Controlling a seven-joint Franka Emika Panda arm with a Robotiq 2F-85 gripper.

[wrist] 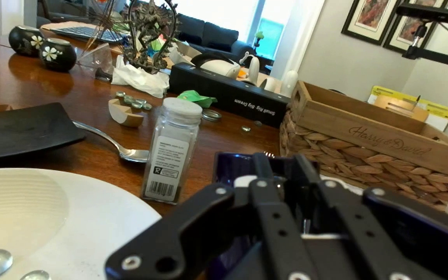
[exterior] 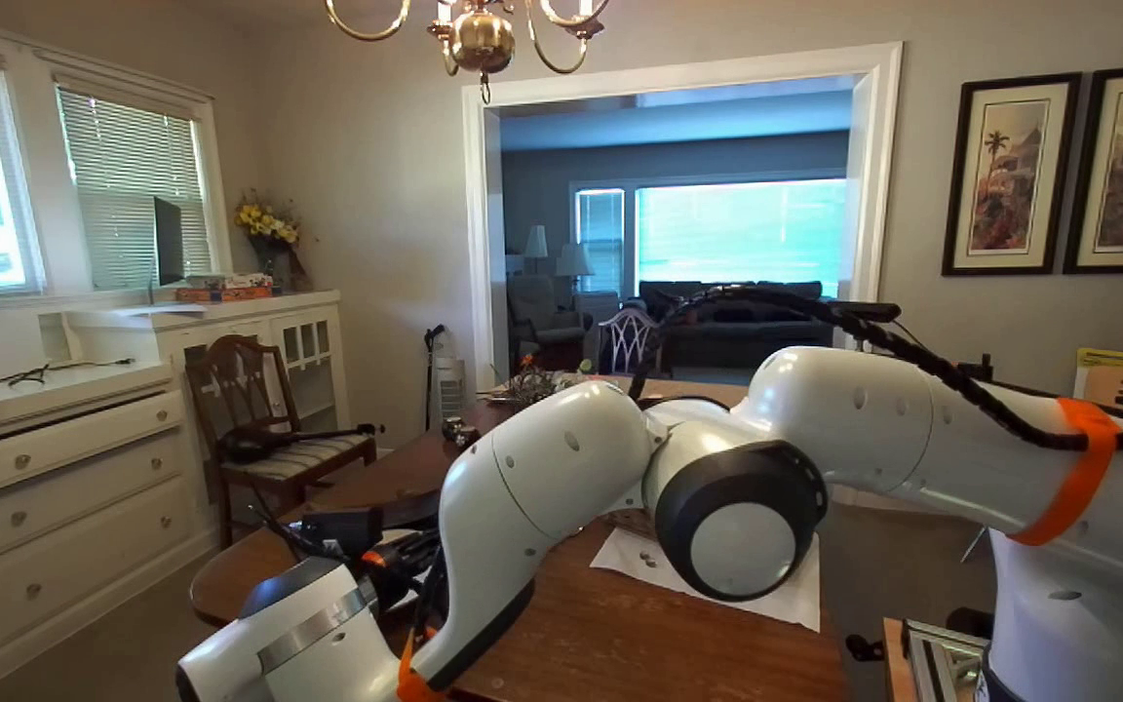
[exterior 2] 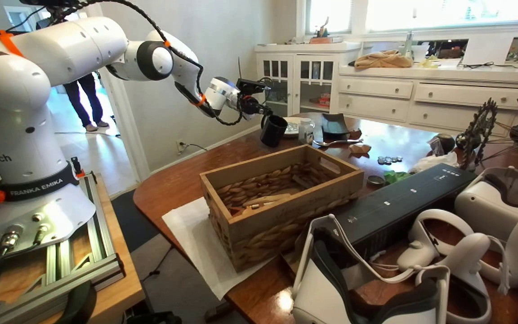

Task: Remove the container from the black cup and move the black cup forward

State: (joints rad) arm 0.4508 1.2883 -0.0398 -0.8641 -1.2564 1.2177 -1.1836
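The black cup [exterior 2: 273,131] is tilted at the tip of my gripper [exterior 2: 264,111] in an exterior view, over the table's far side. Whether its base touches the tabletop, I cannot tell. In the wrist view the cup [wrist: 231,167] looks dark blue and glossy, partly covered by the fingers [wrist: 263,165]. My gripper [wrist: 280,161] is shut on the cup, seemingly at its handle; the exact contact is hidden. A clear jar with a white lid [wrist: 171,151], likely the container, stands upright on the table, apart from the cup. The arm hides the cup in an exterior view [exterior: 561,468].
A white plate [wrist: 103,217] with glass gems lies beside the jar. A black dish [wrist: 21,128], a spoon [wrist: 130,153] and a wooden piece [wrist: 125,112] are farther off. The wicker basket [exterior 2: 281,211] and a long black box [exterior 2: 403,202] occupy the near side.
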